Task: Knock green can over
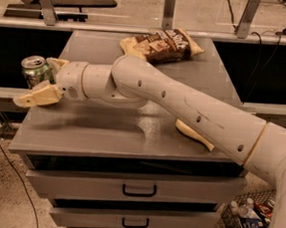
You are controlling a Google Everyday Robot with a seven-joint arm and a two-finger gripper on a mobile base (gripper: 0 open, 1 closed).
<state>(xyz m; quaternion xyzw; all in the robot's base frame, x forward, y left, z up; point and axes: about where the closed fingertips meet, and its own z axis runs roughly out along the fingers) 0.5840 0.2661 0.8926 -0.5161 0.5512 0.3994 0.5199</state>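
The green can (35,70), green with white patches and a silver top, stands about upright at the far left edge of the grey cabinet top (106,130). My gripper (44,81) is right against the can on its right side. It is open. One cream finger (36,96) reaches out in front of the can. The other finger (55,64) sits just behind it. The can lies partly between the two fingers. My arm stretches in from the lower right across the cabinet top.
A brown snack bag (164,45) lies at the back of the top. A pale yellow object (195,135) lies at the front right, partly hidden under my arm. Drawers (139,189) are below. A basket of bottles (246,220) stands on the floor at the lower right.
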